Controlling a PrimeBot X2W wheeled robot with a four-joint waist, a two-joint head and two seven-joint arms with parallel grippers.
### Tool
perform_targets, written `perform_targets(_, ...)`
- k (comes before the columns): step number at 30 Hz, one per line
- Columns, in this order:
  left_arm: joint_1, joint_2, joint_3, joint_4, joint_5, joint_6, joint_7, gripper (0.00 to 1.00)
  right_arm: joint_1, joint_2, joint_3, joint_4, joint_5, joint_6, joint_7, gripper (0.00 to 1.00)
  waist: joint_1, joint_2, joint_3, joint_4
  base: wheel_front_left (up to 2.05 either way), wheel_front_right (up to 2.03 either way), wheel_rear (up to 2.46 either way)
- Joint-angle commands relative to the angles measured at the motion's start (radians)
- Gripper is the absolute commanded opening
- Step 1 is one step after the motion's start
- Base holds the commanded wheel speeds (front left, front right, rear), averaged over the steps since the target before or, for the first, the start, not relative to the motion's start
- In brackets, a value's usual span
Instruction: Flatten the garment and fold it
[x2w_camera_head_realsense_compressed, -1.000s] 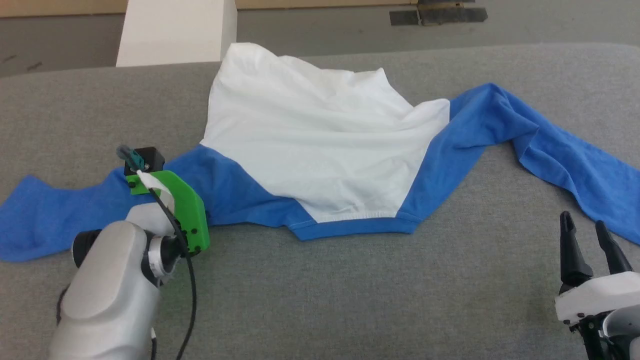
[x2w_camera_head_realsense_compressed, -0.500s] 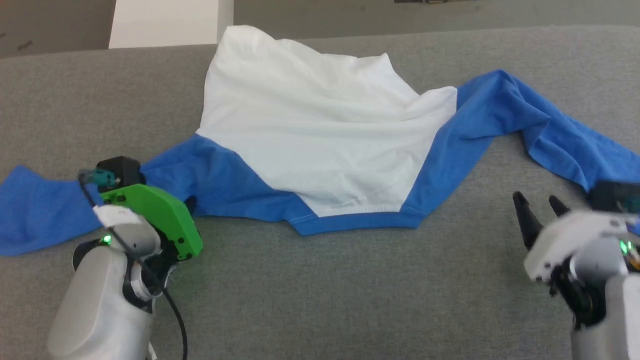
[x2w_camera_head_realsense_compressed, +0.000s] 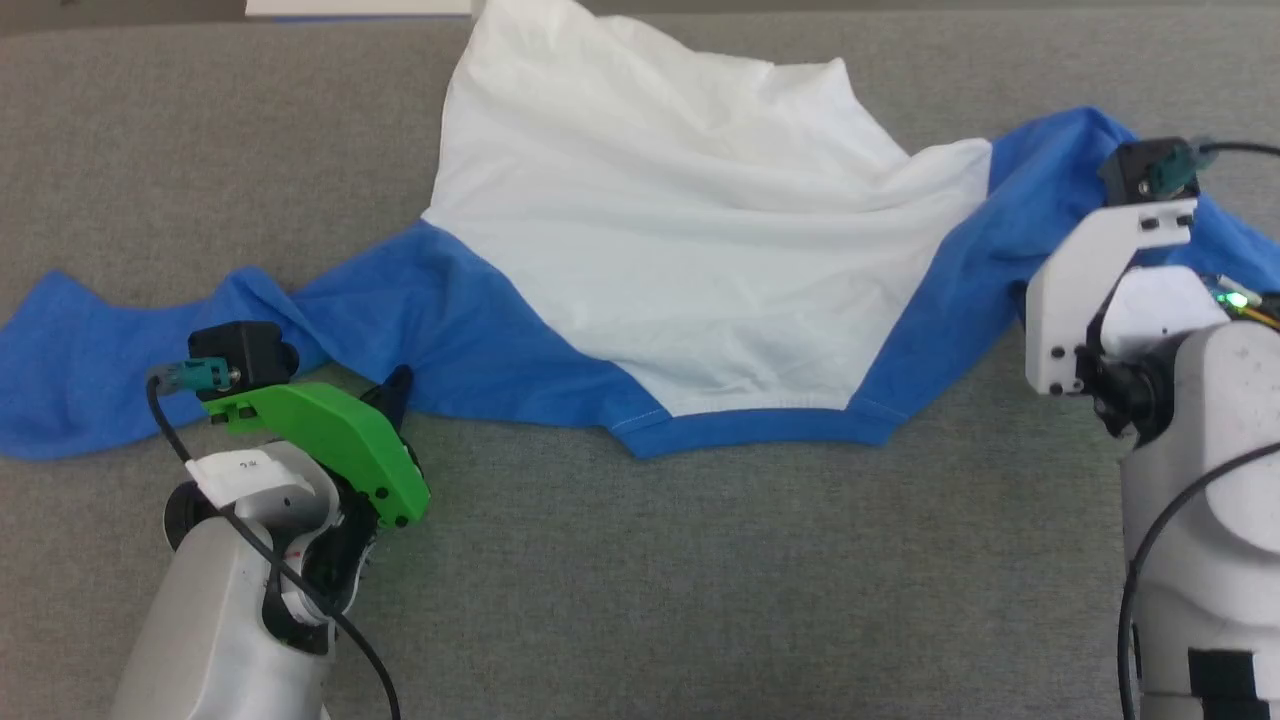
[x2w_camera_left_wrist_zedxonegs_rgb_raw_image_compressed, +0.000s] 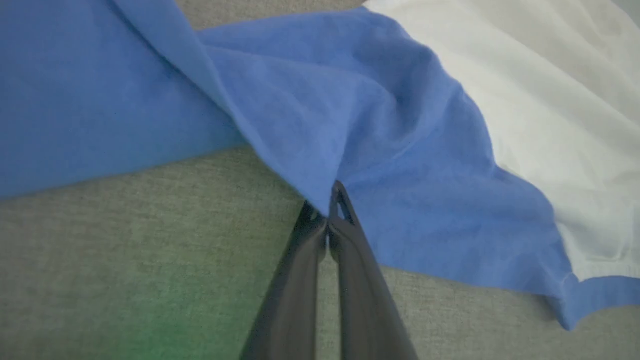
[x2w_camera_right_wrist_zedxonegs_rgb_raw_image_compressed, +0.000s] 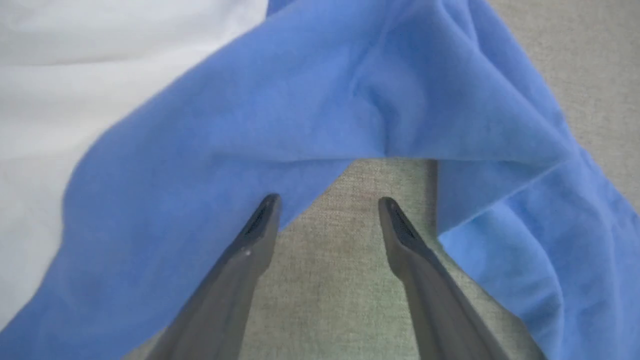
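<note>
Two-handed work on shirt (x2w_camera_head_realsense_compressed: 700, 230), lying rumpled across table (x2w_camera_head_realsense_compressed: 700, 600). Clamped on edge of left sleeve (x2w_camera_head_realsense_compressed: 120, 390) with left gripper (x2w_camera_left_wrist_zedxonegs_rgb_raw_image_compressed: 327, 205); right gripper (x2w_camera_right_wrist_zedxonegs_rgb_raw_image_compressed: 325, 202) splayed at other sleeve (x2w_camera_head_realsense_compressed: 1040, 190), holding nothing. Likely to slip from thin pinch if tugged.

Your garment (x2w_camera_head_realsense_compressed: 700, 260) shows a plain white body, bright blue sleeves (x2w_camera_head_realsense_compressed: 450, 330) and a blue neckband (x2w_camera_head_realsense_compressed: 750, 430) with paler stitching. Your work surface (x2w_camera_head_realsense_compressed: 700, 600) is mid grey with a fine heathered weave, tinted green in one patch of the left wrist view. Your left gripper (x2w_camera_left_wrist_zedxonegs_rgb_raw_image_compressed: 332, 197) has charcoal fingers (x2w_camera_left_wrist_zedxonegs_rgb_raw_image_compressed: 295, 280) and a vivid green mount (x2w_camera_head_realsense_compressed: 330, 440), which carries a black camera block (x2w_camera_head_realsense_compressed: 240, 352) with a teal plug (x2w_camera_head_realsense_compressed: 190, 376). Your right gripper (x2w_camera_right_wrist_zedxonegs_rgb_raw_image_compressed: 325, 205) has the same charcoal fingers, a white mount (x2w_camera_head_realsense_compressed: 1080, 290), a black block (x2w_camera_head_realsense_compressed: 1132, 172) with a teal connector (x2w_camera_head_realsense_compressed: 1172, 170), and a small green light (x2w_camera_head_realsense_compressed: 1238, 298). Both forearms (x2w_camera_head_realsense_compressed: 220, 620) are pale silver-grey; the cables (x2w_camera_head_realsense_compressed: 370, 660) are black.
</note>
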Motion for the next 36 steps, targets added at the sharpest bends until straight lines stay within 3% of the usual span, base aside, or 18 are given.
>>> perform_targets(1,0.001,-0.001,-0.004,-0.003,0.005,-0.002,-0.008,0.00,-0.027,-0.001,0.004,0.017,-0.007,-0.002,-0.006,1.00,-0.0001,0.0000,0.035,0.022,0.00,0.00,0.00)
perform_targets(8,-0.008,-0.004,-0.013,0.008,0.003,-0.010,-0.016,0.00,-0.048,-0.001,0.043,0.119,-0.048,-0.002,0.037,0.98,-0.0001,0.0000,0.049,0.032,0.00,0.00,0.00)
perform_targets(9,-0.008,-0.005,-0.014,0.011,0.002,-0.011,-0.018,0.00,-0.046,-0.001,0.051,0.132,-0.055,-0.002,0.057,0.43,-0.0001,0.0000,0.046,0.031,0.00,0.00,0.00)
perform_targets(10,-0.006,-0.005,-0.014,0.014,0.002,-0.012,-0.020,0.00,-0.044,-0.001,0.057,0.141,-0.054,-0.002,0.073,0.00,-0.0001,0.0000,0.042,0.030,0.00,0.00,0.00)
perform_targets(17,0.002,-0.017,-0.010,0.021,-0.007,-0.021,-0.059,0.00,-0.029,-0.005,0.033,0.082,0.002,-0.002,0.043,0.00,-0.0001,0.0000,-0.023,0.023,0.00,0.00,0.00)
perform_targets(24,0.011,-0.032,0.027,-0.042,-0.043,-0.046,-0.130,0.00,0.089,-0.018,-0.002,-0.130,0.182,-0.002,-0.032,0.00,-0.0001,0.0000,-0.141,0.000,0.00,0.00,0.00)
perform_targets(29,-0.043,-0.009,0.068,-0.138,-0.041,-0.048,-0.167,0.00,0.125,-0.026,-0.036,-0.307,0.335,-0.002,-0.040,0.00,-0.0001,0.0000,-0.226,-0.022,0.00,0.00,0.00)
perform_targets(36,-0.231,0.052,0.117,-0.213,-0.021,-0.051,-0.173,0.00,0.026,-0.047,-0.073,-0.460,0.489,-0.002,-0.035,0.00,-0.0001,0.0000,-0.309,-0.035,0.00,0.00,0.00)
